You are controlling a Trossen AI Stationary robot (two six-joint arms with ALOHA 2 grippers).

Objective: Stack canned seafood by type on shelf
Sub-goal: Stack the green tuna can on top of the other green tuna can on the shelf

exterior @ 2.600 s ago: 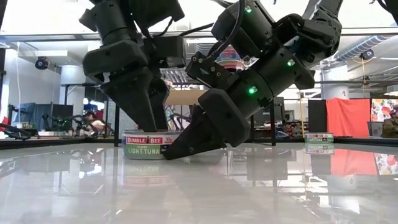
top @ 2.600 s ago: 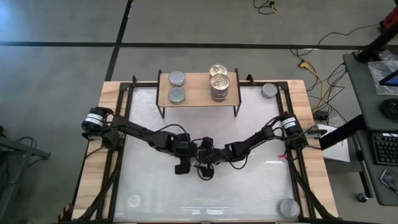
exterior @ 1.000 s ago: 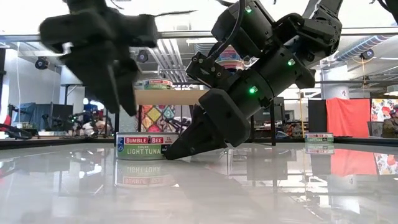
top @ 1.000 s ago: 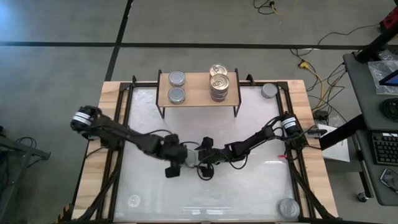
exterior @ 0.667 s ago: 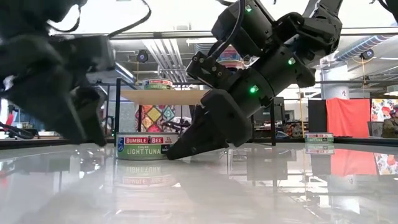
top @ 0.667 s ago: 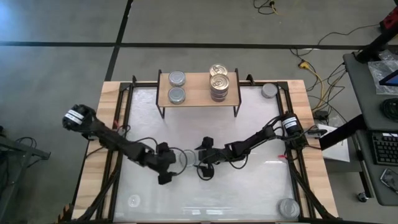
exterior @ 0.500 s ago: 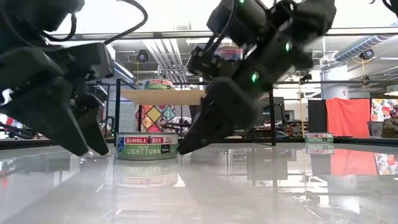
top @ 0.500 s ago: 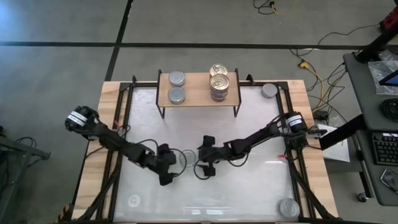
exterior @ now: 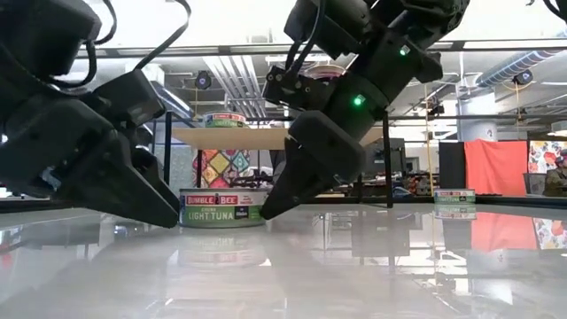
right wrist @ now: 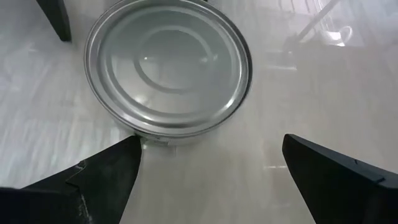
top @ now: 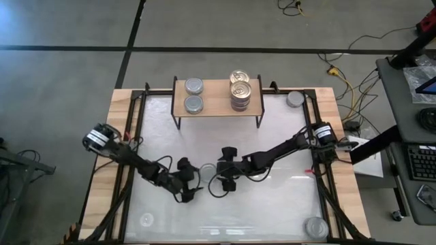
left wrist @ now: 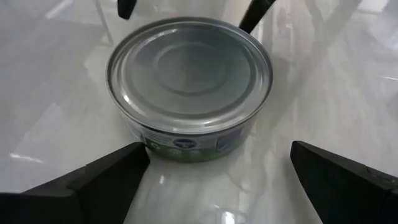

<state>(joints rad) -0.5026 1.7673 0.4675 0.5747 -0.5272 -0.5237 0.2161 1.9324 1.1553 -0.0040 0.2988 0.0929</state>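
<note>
I have a silver-lidded tuna tin (top: pixel 206 172) on the bench (top: pixel 272 211) mid-table, flanked by the left gripper (top: pixel 189 185) and right gripper (top: pixel 219 182), both with fingers spread wide and holding nothing, apparently so either can take it. The shelf (top: pixel 216 95) carries two silver tins (top: pixel 194 94) and a gold-lidded stack (top: pixel 240 90). Each arm crowds the other's approach.

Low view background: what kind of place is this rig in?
Probably a robotics lab or workshop, not a kitchen or shop: exposed ceiling ducts, cables trailing over the bare concrete floor, and a side desk with a keyboard.
</note>
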